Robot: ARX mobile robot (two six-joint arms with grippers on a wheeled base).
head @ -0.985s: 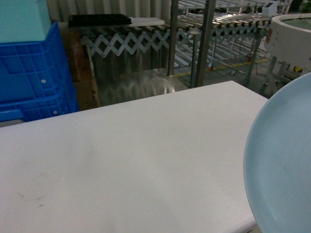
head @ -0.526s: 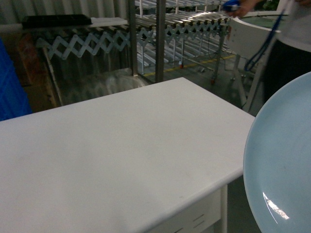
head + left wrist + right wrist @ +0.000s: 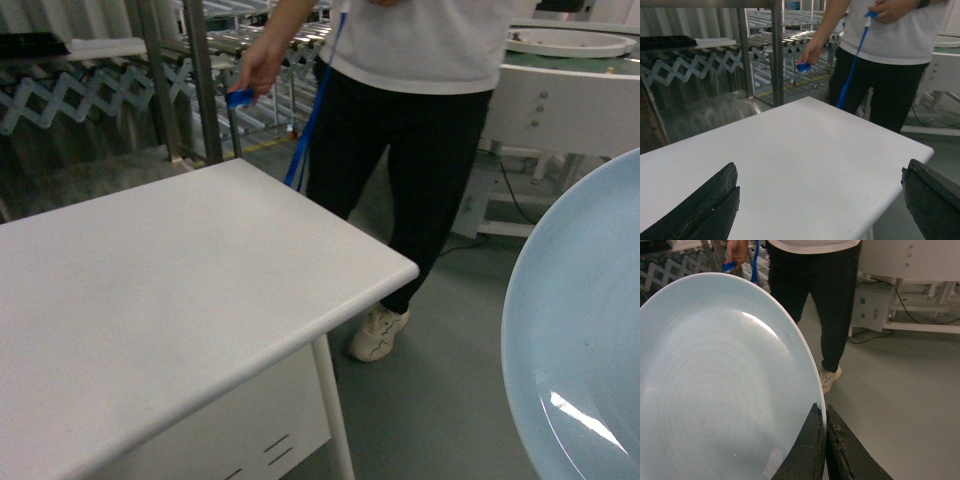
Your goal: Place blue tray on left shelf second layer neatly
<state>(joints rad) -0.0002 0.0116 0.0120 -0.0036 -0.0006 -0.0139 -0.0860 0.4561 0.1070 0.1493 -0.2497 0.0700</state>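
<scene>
Right gripper (image 3: 821, 432): clamped on blue tray (image 3: 715, 390) rim.
Left gripper (image 3: 820, 200): spread apart, above white table (image 3: 805, 150).

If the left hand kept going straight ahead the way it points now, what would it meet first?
The left hand is open over the white table. Beyond the table's far edge stands a person, probably first in line; depth is unclear.
</scene>
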